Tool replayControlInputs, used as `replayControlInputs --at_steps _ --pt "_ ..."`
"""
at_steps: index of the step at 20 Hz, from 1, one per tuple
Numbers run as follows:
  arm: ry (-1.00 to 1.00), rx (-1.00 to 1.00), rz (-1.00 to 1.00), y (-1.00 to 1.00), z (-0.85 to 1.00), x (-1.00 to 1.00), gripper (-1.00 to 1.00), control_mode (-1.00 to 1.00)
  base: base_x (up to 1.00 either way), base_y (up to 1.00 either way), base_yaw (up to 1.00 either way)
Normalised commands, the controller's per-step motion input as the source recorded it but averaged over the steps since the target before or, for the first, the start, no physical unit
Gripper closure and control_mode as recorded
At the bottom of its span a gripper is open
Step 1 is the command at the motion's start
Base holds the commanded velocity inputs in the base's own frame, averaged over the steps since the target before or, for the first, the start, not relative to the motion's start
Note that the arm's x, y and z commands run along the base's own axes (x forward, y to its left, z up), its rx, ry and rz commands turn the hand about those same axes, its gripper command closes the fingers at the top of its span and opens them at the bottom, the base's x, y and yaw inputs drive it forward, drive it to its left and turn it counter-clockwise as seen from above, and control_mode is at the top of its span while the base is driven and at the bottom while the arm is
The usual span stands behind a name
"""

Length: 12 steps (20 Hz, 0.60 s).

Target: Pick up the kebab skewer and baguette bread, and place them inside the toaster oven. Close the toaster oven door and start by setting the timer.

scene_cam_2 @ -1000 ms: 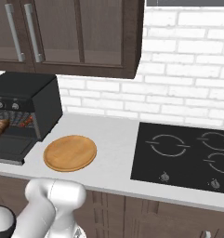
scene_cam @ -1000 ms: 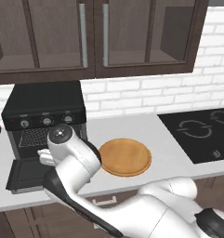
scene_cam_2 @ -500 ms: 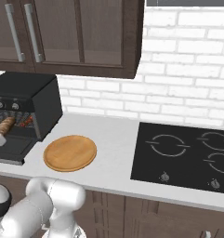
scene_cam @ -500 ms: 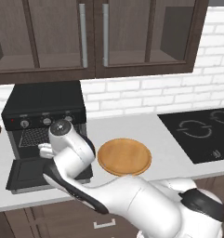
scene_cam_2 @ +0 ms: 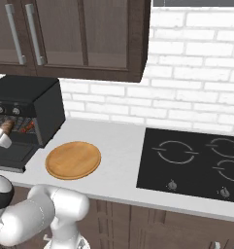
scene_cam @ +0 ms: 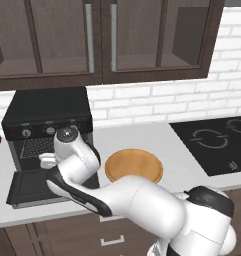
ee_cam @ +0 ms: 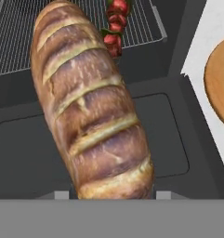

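Arm has swung in toward the oven since a second ago; elbow now sits before the oven mouth, base views unshifted.

Baguette fills the hand view, its near end between the finger tips, so pincer is clenched on it. Loaf hangs above the open door, far end already over the rack. In the right base view it shows as a brown tip at the oven mouth.

Skewer lies on the rack, red chunks just beside the loaf's far end. Oven black, knobs along the front panel, door dropped flat.

Risks, as I judge them: loaf pushed in at this slant may shove the skewer sideways or off the rack; let go too early, it lands on the door and blocks closing. Grip is at one end only, so the loaf may droop.

Wooden plate sits bare on the pale bench, just right of the door. Black hob further right. White brick wall, dark cupboards above.
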Motion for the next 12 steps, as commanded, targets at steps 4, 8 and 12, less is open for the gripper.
replayControlInputs --at_steps 4,8,12 --pt "-0.18 0.0 0.0 0.2 -0.18 0.22 1.0 -1.0 0.0 0.0 0.0" --pt "-0.24 0.0 0.0 0.2 -0.15 0.26 1.0 -1.0 0.0 0.0 0.0" --pt "-0.09 0.0 0.0 0.13 0.0 0.44 1.0 -1.0 0.0 0.0 0.0"
